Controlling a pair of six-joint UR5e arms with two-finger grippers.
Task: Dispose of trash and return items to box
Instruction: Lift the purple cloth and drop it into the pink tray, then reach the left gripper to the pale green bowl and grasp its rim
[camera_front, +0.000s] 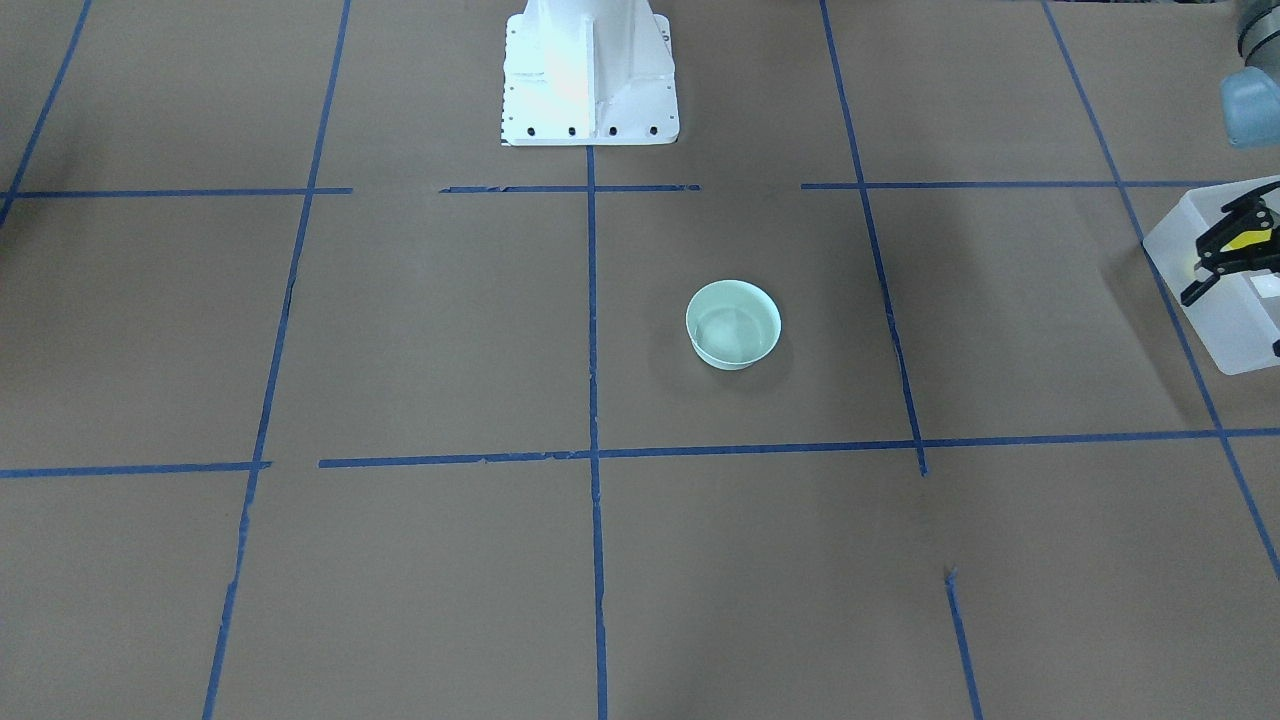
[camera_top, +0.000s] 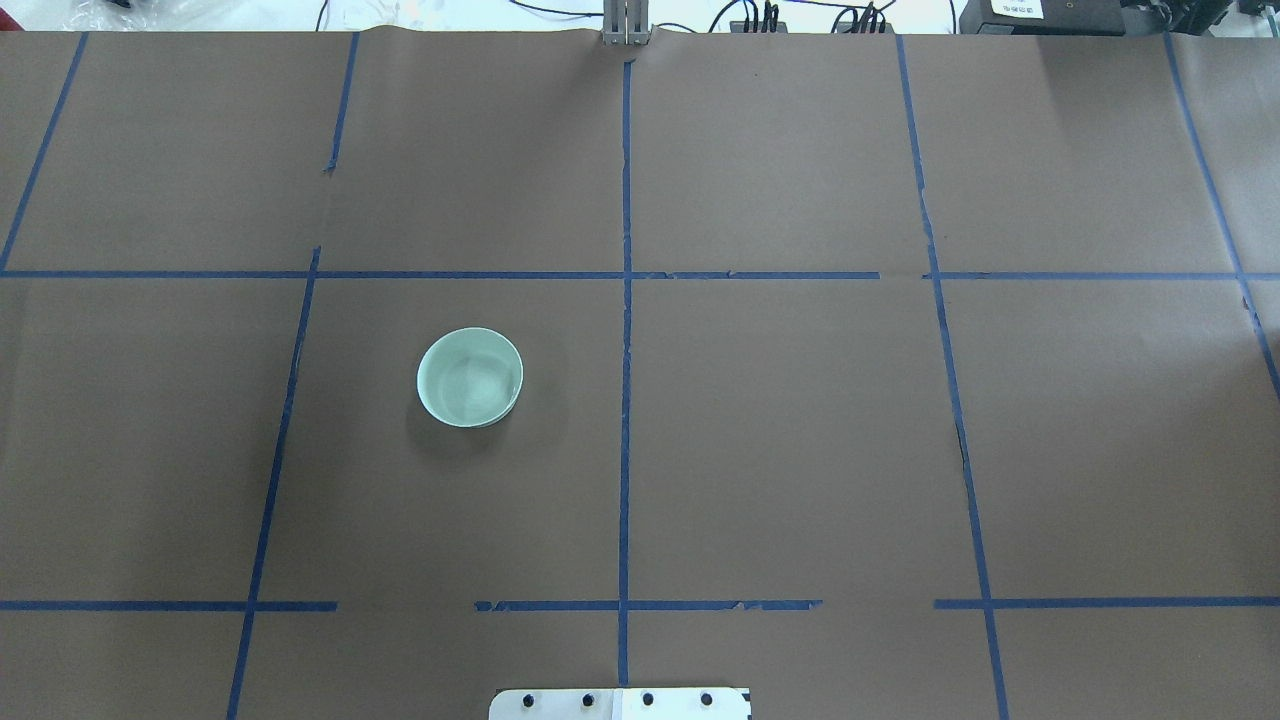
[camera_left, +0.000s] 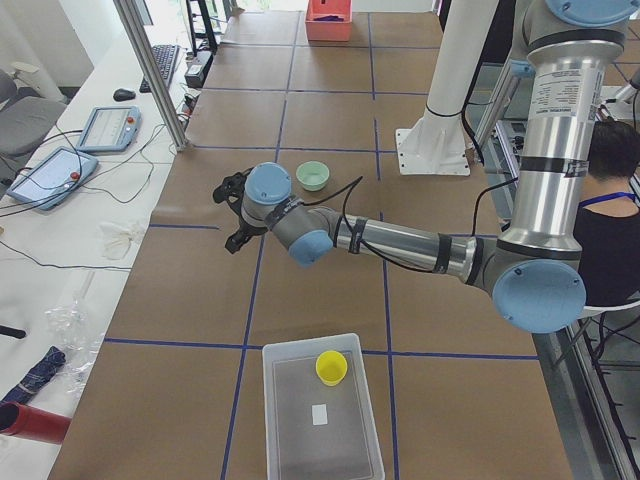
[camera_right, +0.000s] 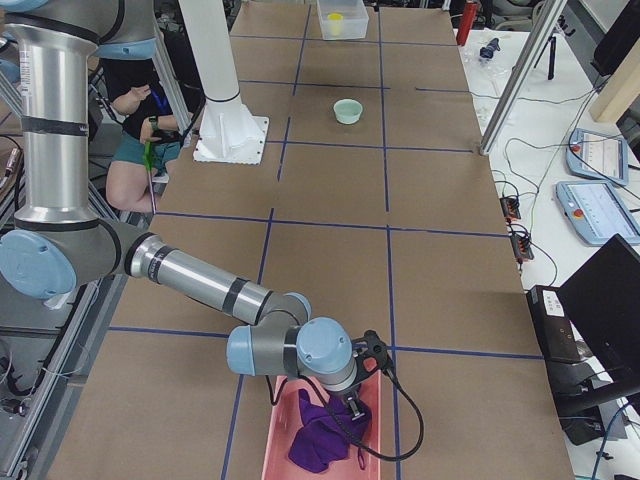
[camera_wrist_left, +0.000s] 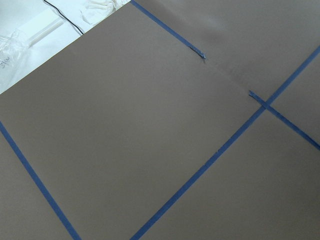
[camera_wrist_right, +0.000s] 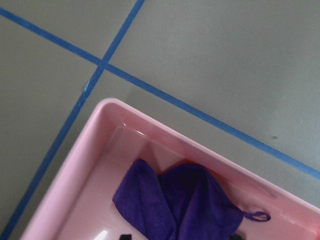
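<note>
The mint-green bowl (camera_front: 733, 325) stands upright and empty on the brown table, also in the overhead view (camera_top: 470, 377). The yellow cup (camera_left: 331, 367) stands inside the frosted-white box (camera_left: 275, 420) at the table's left end. My left gripper (camera_front: 1225, 250) hangs open and empty above the table near the box, between box and bowl in the exterior left view (camera_left: 232, 213). My right gripper (camera_wrist_right: 182, 237) is open over the pink bin (camera_wrist_right: 75, 200) that holds the purple cloth (camera_wrist_right: 170, 200); only its fingertips (camera_wrist_right: 125, 236) show at the bottom edge.
The white robot base (camera_front: 588, 75) stands at the table's near side. Blue tape lines grid the brown paper. Tablets and cables lie on side tables beyond the far edge. A person (camera_left: 610, 200) sits behind the robot.
</note>
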